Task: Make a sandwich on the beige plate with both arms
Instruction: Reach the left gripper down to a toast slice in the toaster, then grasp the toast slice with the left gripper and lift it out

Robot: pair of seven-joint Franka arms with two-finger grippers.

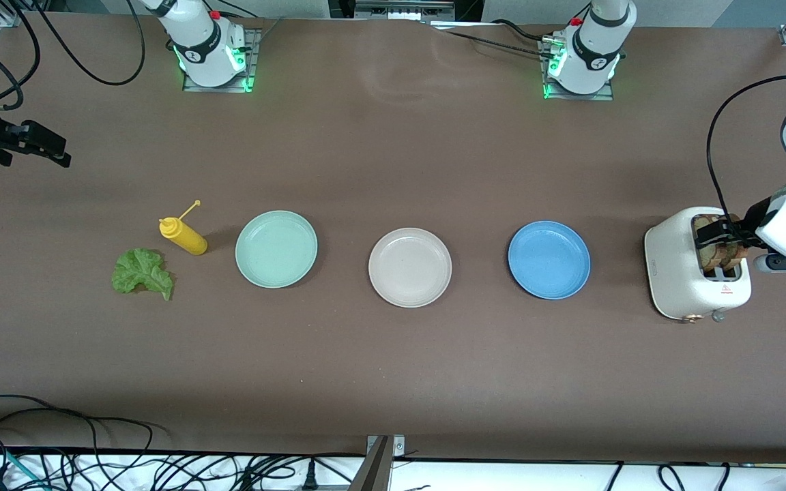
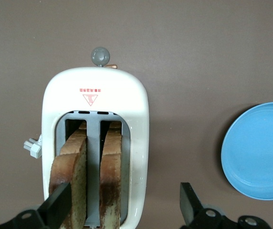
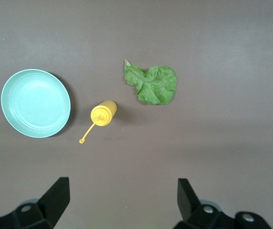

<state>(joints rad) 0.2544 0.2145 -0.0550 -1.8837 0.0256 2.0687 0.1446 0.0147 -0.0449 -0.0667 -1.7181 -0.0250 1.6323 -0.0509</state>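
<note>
The beige plate (image 1: 410, 266) lies empty at the middle of the brown table (image 1: 393, 382), in a row between a mint-green plate (image 1: 276, 248) toward the right arm's end and a blue plate (image 1: 548, 259) toward the left arm's end; the three plates are well apart from one another. Two bread slices (image 1: 719, 247) stand upright, side by side, in the two slots of a white toaster (image 1: 696, 273) at the left arm's end of the table, past the blue plate. The left gripper (image 1: 724, 232) hangs over the toaster with its fingers spread wide; in the left wrist view one finger (image 2: 57, 206) is beside the outer face of one slice (image 2: 72, 179) while the other finger (image 2: 189, 202) stands clear of the toaster's wall, and nothing is pinched between them. The lettuce leaf (image 1: 142, 272) lies flat on the table at the right arm's end, just beside a yellow squeeze bottle (image 1: 183, 235) that lies slightly farther from the front camera, between the leaf and the mint-green plate. The right gripper (image 1: 41, 144) is held over the bare table at the right arm's end, well apart from the leaf, its fingers (image 3: 55, 200) spread wide and holding nothing.
</note>
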